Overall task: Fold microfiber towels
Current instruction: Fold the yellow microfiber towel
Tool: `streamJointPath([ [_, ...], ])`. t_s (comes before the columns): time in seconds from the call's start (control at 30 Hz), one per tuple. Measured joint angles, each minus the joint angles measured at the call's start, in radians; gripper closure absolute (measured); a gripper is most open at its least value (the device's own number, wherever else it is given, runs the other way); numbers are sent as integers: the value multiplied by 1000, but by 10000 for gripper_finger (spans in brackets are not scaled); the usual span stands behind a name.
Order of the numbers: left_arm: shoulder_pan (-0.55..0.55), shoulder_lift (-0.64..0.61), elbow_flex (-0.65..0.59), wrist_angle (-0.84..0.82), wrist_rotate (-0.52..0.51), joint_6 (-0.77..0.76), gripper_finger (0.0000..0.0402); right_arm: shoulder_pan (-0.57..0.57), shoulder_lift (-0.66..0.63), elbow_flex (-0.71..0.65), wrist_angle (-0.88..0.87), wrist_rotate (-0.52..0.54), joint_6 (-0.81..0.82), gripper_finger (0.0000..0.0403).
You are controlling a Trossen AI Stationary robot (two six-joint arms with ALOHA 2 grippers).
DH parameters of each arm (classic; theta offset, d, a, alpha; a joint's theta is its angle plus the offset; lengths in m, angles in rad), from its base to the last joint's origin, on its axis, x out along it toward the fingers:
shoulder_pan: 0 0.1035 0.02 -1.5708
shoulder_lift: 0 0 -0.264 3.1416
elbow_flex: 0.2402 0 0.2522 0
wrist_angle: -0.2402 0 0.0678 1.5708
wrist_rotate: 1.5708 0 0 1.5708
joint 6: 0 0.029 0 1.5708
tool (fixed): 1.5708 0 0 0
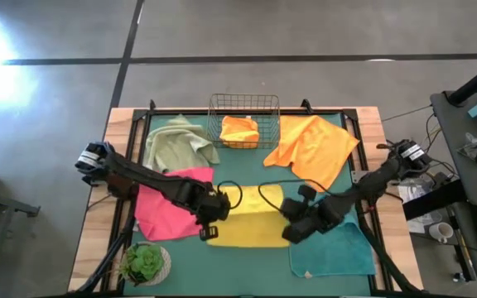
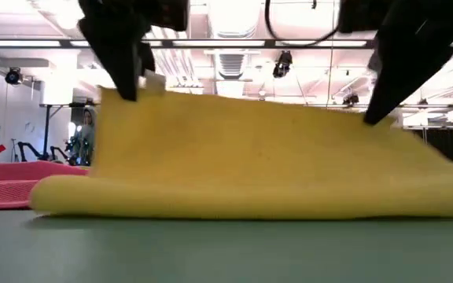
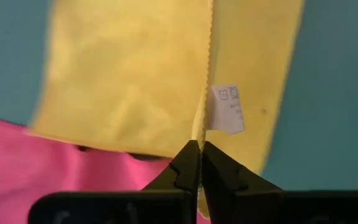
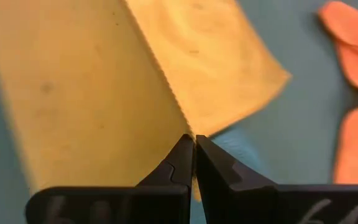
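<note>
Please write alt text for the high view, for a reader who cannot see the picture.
Seen from above, the left gripper and right gripper each pinch an end of a yellow towel on a green mat. Pink, sage, teal and orange towels lie around; another orange one sits in a wire basket.

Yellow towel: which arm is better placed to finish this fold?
Neither alone. The left gripper and right gripper are each shut on an edge of the yellow towel, lifted mid-fold; probably both lay it down together.
</note>
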Motion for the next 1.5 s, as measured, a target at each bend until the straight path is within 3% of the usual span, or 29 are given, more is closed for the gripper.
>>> streamJointPath([
  [0.47, 142, 0, -44, 4, -42, 96, 402, -205, 0, -113, 170, -8, -165, 394],
  [0.93, 169, 0, -87, 14, -134, 179, 398, -227, 0, -114, 188, 0, -159, 384],
  [1.3, 175, -1, -81, -1, -131, 178, 293, -242, -12, -112, 189, -19, -104, 281],
  [1.5, 156, -20, -54, -32, -2, 196, 263, -224, -58, -107, 234, -199, -102, 254],
])
